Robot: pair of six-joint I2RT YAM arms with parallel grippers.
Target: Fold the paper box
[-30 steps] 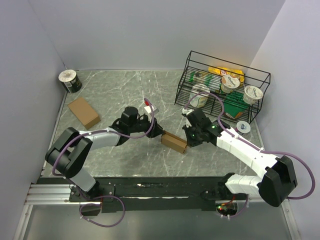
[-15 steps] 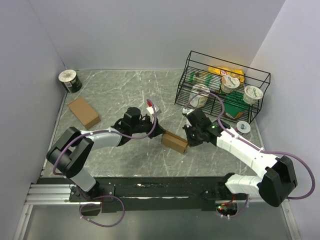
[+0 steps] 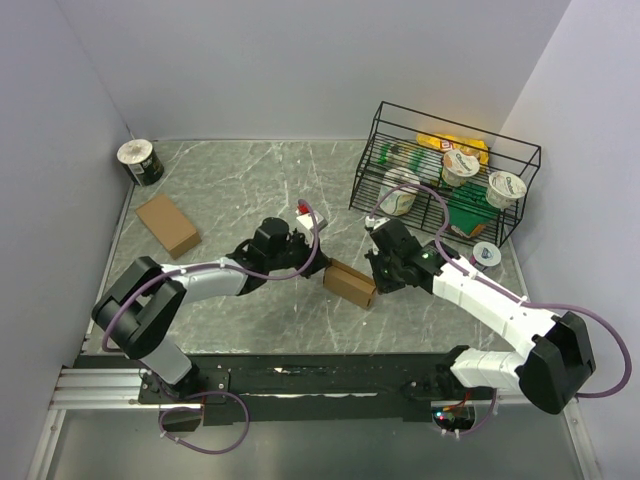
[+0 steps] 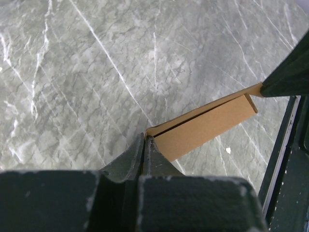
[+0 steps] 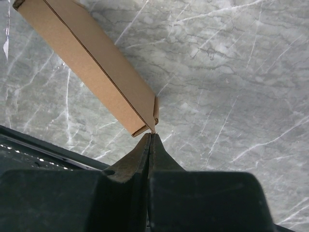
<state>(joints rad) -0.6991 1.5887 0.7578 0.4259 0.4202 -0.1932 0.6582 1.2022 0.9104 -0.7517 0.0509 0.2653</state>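
At the far left corner of the grey marbled tabletop (image 3: 230, 170) stands a dark can (image 3: 140, 161) with a pale top. Near it, toward the arms, a formed brown cardboard box (image 3: 168, 224) lies flat, well apart from the action.

The left gripper (image 3: 321, 267) (image 4: 145, 141) reaches in low from the left. Its jaws are pressed together, with the tips touching the left corner of the paper box (image 3: 349, 283) (image 4: 207, 126) (image 5: 91, 63). It cannot be told whether a sliver of cardboard is caught between them.

The paper box is a small brown shape with raised walls near the middle of the tabletop, between the two arms. The left wrist view shows a dark seam along its upper edge.

The right gripper (image 3: 374, 288) (image 5: 151, 138) meets the opposite end. Its jaws are likewise pressed together, with the tips at the box's corner beside an open end flap.

To the far right stands a black wire basket (image 3: 460, 127) holding yogurt cups (image 3: 460, 166) and a yellow packet (image 3: 450, 143). A small round tub stands just in front of it.
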